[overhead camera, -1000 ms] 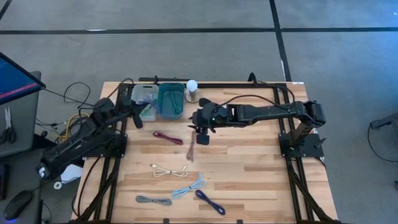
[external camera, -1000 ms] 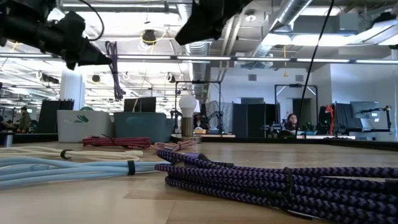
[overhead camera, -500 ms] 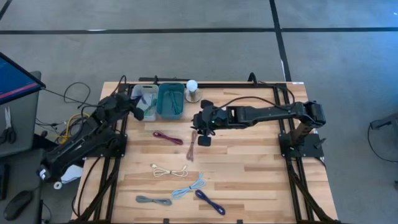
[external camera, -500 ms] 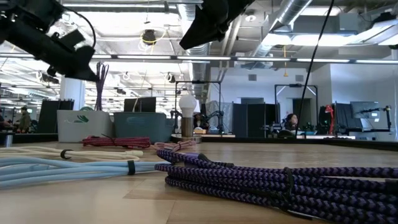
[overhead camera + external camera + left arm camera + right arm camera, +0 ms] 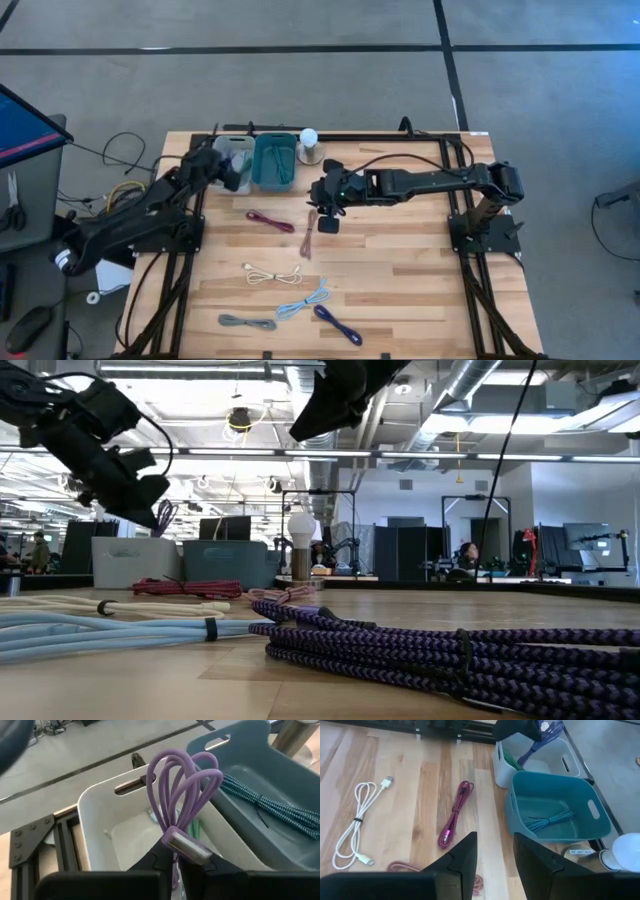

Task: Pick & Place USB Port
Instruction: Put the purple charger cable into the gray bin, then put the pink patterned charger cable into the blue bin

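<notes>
A lavender USB cable [image 5: 182, 780], wound into loops, is held over the white bin [image 5: 100, 805] at the table's far left. My left gripper [image 5: 232, 175] is shut on the cable. The right wrist view shows the loops [image 5: 540, 737] reaching down toward the bin's opening. A teal bin [image 5: 274, 160] stands beside the white one. My right gripper [image 5: 495, 865] hovers open above mid-table, over a pink cable [image 5: 307, 235], with nothing between its fingers. My left gripper pinches the coiled cable between its two fingers at the bundled end, beside the silver connector [image 5: 187, 845]. The fingers slant downward from the table's left side. The loops stick out past the fingertips, lifted clear above the white bin.
A green cable [image 5: 507, 757] lies in the white bin and a teal cable [image 5: 547, 820] in the teal bin. On the table lie maroon [image 5: 270, 221], white [image 5: 272, 275], light blue [image 5: 303, 300], grey [image 5: 246, 322] and dark purple [image 5: 337, 325] cables. A white bulb lamp [image 5: 309, 145] stands far back.
My left gripper has moved toward the white bin and sunk, tipping its fingers downward. The lavender cable, which hung higher a second ago, now sits just above the bin.
</notes>
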You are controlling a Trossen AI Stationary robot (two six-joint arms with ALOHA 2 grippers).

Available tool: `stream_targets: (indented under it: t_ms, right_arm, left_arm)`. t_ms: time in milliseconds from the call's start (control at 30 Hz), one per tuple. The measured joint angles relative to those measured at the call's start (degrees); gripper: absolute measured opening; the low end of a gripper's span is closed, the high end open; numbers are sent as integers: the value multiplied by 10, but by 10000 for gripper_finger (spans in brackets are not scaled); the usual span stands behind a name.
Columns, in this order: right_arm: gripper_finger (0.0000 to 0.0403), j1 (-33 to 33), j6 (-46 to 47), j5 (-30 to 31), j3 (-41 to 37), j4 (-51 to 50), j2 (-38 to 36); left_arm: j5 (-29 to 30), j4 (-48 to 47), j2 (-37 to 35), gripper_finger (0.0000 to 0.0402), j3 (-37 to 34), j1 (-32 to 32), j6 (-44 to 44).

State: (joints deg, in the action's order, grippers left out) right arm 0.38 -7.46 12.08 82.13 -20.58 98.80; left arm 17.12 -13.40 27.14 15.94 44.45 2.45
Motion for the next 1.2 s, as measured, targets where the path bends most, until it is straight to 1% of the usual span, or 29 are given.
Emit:
stream_targets:
  t_ms: [133,233,533,667,933,1100,1200]
  right_arm:
    - [118,0,0,0,0,0,0]
    - [118,0,0,0,0,-7,0]
    - [118,0,0,0,0,-15,0]
    - [118,-2,0,0,0,-18,0]
    - [118,-18,0,-1,0,-30,1]
    - [118,-26,0,-2,0,-20,1]
    - [118,-29,0,-2,0,7,1]
  left_arm:
    - [0,62,25,43,0,0,0]
    - [0,93,29,60,0,0,0]
    - [-7,95,29,141,0,0,13]
    - [-8,105,29,166,0,0,12]
    - [-9,164,29,172,0,-15,11]
    - [-58,209,29,173,0,-31,11]
    - [-69,229,29,173,0,-33,11]
